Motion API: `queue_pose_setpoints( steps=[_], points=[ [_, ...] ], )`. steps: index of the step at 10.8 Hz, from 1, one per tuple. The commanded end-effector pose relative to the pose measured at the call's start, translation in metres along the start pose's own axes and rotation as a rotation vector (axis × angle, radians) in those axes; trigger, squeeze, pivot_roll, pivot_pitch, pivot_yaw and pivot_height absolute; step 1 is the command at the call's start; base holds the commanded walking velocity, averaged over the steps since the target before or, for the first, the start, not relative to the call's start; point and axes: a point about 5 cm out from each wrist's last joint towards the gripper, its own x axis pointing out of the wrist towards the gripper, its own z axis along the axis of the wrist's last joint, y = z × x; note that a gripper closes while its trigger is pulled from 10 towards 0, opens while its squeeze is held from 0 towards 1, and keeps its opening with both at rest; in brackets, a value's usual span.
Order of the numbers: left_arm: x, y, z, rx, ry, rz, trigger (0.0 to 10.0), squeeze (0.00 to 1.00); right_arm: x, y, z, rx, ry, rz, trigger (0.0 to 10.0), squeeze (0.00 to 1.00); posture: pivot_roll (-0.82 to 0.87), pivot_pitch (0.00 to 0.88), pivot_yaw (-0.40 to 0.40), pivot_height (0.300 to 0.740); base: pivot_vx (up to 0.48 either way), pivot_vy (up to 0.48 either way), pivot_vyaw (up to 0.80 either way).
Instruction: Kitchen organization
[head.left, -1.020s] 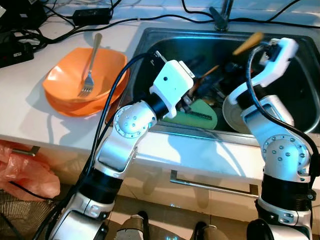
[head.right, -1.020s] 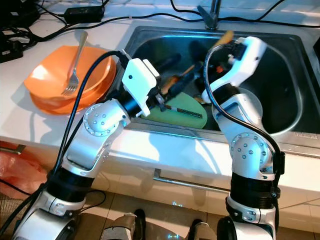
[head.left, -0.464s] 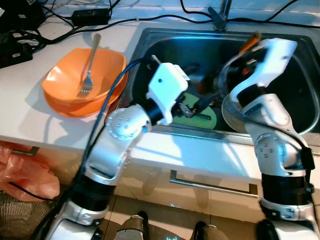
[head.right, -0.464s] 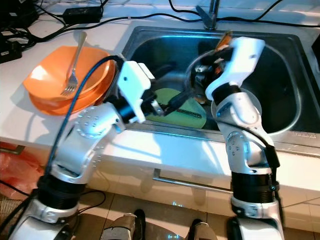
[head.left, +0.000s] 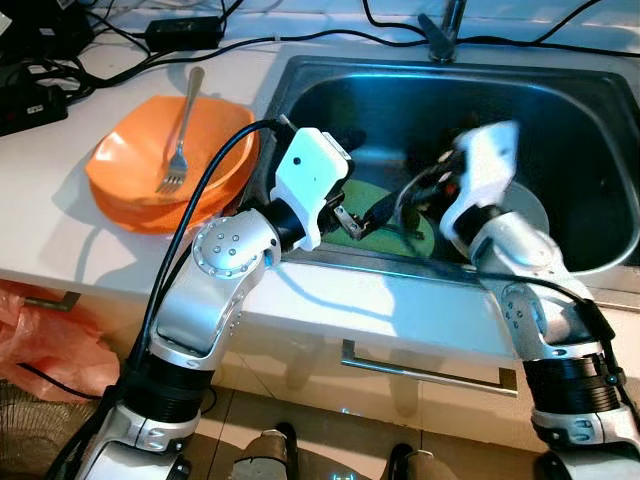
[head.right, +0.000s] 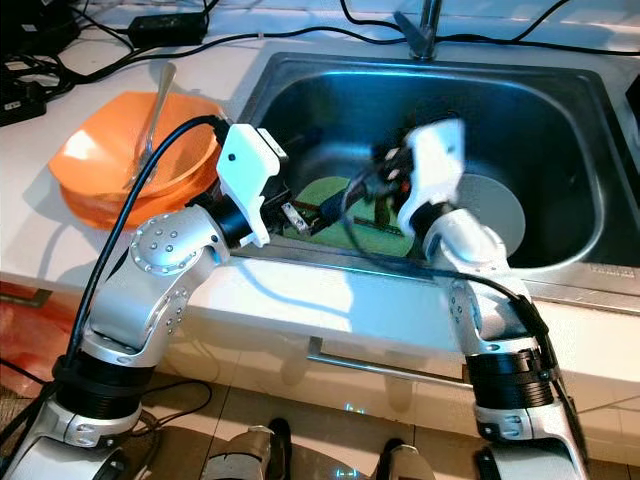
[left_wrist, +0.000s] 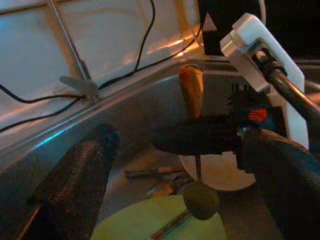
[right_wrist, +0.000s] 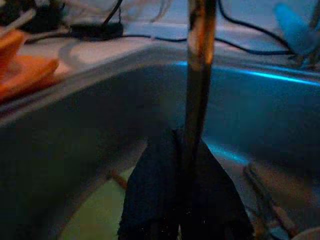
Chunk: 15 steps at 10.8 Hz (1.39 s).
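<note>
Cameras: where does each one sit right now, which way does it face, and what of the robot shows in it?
Left eye and right eye views: head, facing down at the sink and orange bowls; both silver arms show.
Left wrist view: left wrist, facing across the basin to the faucet; its own black fingers show, plus the right gripper.
Right wrist view: right wrist, low inside the sink; its shut fingers clamp a wooden handle.
Shared: green plate, also in the left wrist view.

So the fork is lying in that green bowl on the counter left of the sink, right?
Not quite: the bowl holding the fork is orange, not green, as the left eye view shows. It does sit on the counter left of the sink. The green thing is a plate inside the sink.
</note>
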Motion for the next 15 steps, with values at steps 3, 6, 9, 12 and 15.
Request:
queue_pose_setpoints(
  steps=[3, 6, 9, 12, 15],
  points=[
    [-0.008, -0.007, 0.001, 0.014, 0.059, -0.091, 10.0, 1.0, 0.005, -0.002, -0.008, -0.068, 0.075, 0.066, 10.0, 0.0, 0.12, 0.203, 0.089, 0.74, 0.0, 0.0, 0.0],
    [-0.021, -0.007, -0.008, 0.013, 0.145, -0.104, 10.0, 1.0, 0.02, -0.009, -0.005, -0.205, 0.083, 0.115, 10.0, 0.0, 0.13, 0.205, 0.099, 0.74, 0.0, 0.0, 0.0],
    [-0.036, -0.002, -0.017, 0.021, 0.21, -0.083, 10.0, 1.0, 0.031, -0.014, -0.004, -0.308, 0.101, 0.182, 10.0, 0.0, 0.15, 0.209, 0.1, 0.74, 0.0, 0.0, 0.0],
    [-0.043, 0.004, -0.018, 0.039, 0.241, -0.065, 10.0, 1.0, 0.035, -0.015, -0.009, -0.35, 0.122, 0.257, 10.0, 1.0, 0.15, 0.211, 0.098, 0.74, 0.0, 0.0, 0.0],
    [-0.044, 0.007, -0.019, 0.049, 0.246, -0.061, 10.0, 1.0, 0.036, -0.015, -0.01, -0.363, 0.122, 0.285, 10.0, 1.0, 0.15, 0.211, 0.098, 0.74, 0.0, 0.0, 0.0]
  ],
)
